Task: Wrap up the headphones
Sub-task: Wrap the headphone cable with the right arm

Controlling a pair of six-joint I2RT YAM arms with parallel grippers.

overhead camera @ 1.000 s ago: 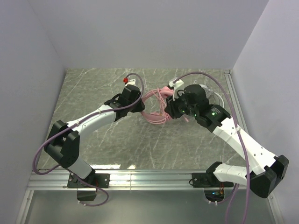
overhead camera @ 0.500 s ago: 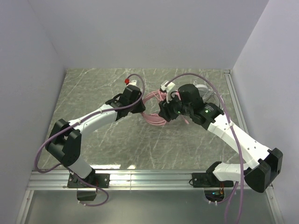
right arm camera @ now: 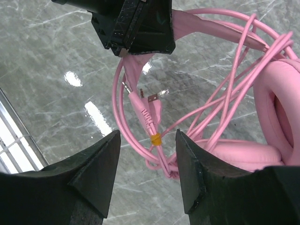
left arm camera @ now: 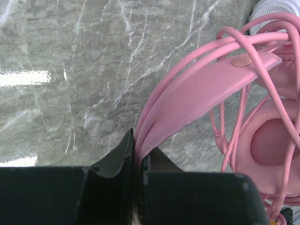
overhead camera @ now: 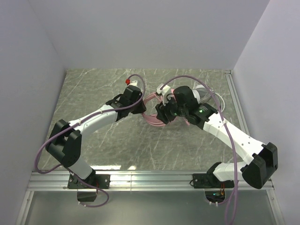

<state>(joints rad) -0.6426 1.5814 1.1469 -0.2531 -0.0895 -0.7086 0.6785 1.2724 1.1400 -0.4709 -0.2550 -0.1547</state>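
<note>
The pink headphones (overhead camera: 151,99) lie mid-table with their long pink cord (right arm camera: 220,98) looped loosely over the band and cups. My left gripper (left arm camera: 137,145) is shut on the pink headband (left arm camera: 206,86), seen from above at the left gripper (overhead camera: 138,106). My right gripper (right arm camera: 147,140) is open and hovers over the cord's end, where two plugs (right arm camera: 143,105) and a yellow band (right arm camera: 155,138) lie between its fingers without touching them. From above, the right gripper (overhead camera: 161,112) covers much of the pink set. The white-grey headphones (overhead camera: 208,96) sit behind the right arm, mostly hidden; one white cup (left arm camera: 276,11) shows.
A metal rail (overhead camera: 150,178) runs along the near edge and another rail (overhead camera: 233,98) along the right side. Grey walls close in the marble table (overhead camera: 93,93) on three sides. Purple arm cables (overhead camera: 187,77) arch above both wrists.
My right arm has swung left over the pink cord bundle and its jaws have opened wider. The left arm has kept its hold and place.
</note>
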